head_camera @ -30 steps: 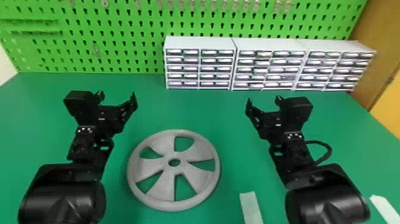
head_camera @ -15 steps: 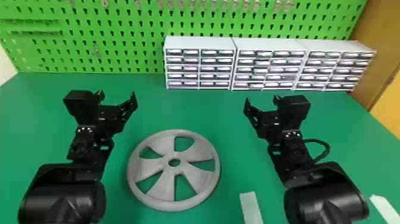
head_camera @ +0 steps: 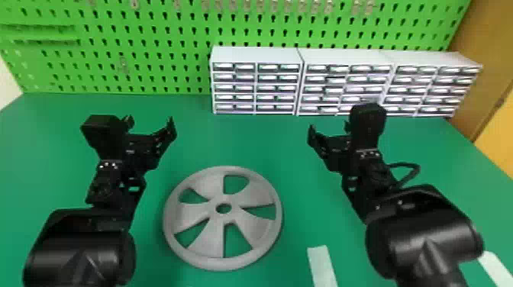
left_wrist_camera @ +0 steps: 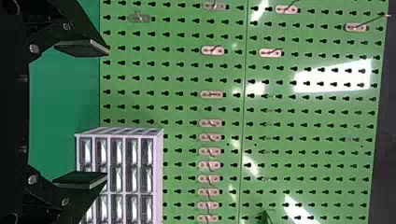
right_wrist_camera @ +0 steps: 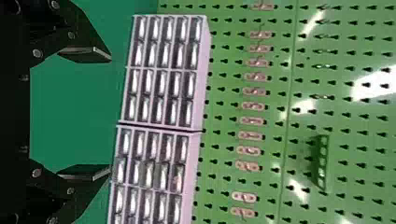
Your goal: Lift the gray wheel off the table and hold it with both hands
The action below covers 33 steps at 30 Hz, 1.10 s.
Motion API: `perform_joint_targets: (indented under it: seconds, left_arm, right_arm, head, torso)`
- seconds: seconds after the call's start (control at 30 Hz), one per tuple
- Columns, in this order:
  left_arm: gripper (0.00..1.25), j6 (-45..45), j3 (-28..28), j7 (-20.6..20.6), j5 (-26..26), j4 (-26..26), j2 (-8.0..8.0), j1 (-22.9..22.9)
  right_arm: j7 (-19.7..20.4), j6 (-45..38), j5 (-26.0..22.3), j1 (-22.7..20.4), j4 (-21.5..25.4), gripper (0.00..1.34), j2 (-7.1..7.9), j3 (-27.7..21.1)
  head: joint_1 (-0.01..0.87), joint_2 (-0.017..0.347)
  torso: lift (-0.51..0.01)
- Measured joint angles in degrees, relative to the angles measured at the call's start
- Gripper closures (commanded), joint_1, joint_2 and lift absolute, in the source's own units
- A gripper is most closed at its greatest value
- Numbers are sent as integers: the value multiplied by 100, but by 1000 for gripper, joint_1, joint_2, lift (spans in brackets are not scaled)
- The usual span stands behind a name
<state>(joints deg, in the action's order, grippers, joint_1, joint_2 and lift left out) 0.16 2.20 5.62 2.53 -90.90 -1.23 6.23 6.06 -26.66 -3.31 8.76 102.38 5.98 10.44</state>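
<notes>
The gray wheel lies flat on the green table, its round rim and curved spokes facing up. Beyond its left side my left gripper hangs above the table, apart from the wheel. On the opposite side, my right gripper is likewise raised and does not touch it. In the left wrist view, the left gripper has its two fingers wide apart with nothing between them. The right gripper shows the same wide gap in the right wrist view.
White drawer cabinets stand in a row along the back, before a green pegboard. A whitish strip lies on the table right of the wheel, and another strip lies to the right of the right arm.
My right gripper has shifted slightly left, and its wrist has turned a little. The left arm and the wheel keep their places.
</notes>
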Motion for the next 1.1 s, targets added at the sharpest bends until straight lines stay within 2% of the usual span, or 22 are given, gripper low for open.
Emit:
perform_joint_targets:
  seconds: [0.2, 0.4, 0.67, 0.9, 1.1]
  left_arm:
    - [325, 1, 0, -14, 3, -10, 1, 1]
    - [325, 2, 7, -23, 9, -29, 1, 2]
    - [325, 25, 18, -28, -9, -50, 0, 2]
    - [325, 63, 44, -32, -37, -89, -8, 1]
    - [325, 80, 83, -41, -68, -127, -9, 0]
  right_arm:
    - [72, -1432, -146, 316, 360, 424, 4, 122]
    - [786, -2421, -814, 645, 561, 424, 89, 303]
    - [2116, -3645, -2691, 1276, 530, 430, 408, 479]
    - [2622, -3959, -4142, 1679, 29, 424, 620, 535]
    - [3170, -4301, -4961, 1965, -312, 424, 666, 625]
  head:
    - [711, 15]
    - [711, 15]
    - [711, 15]
    - [711, 15]
    - [711, 15]
  torso:
    - [-98]
    - [-98]
    - [-98]
    - [-98]
    - [-98]
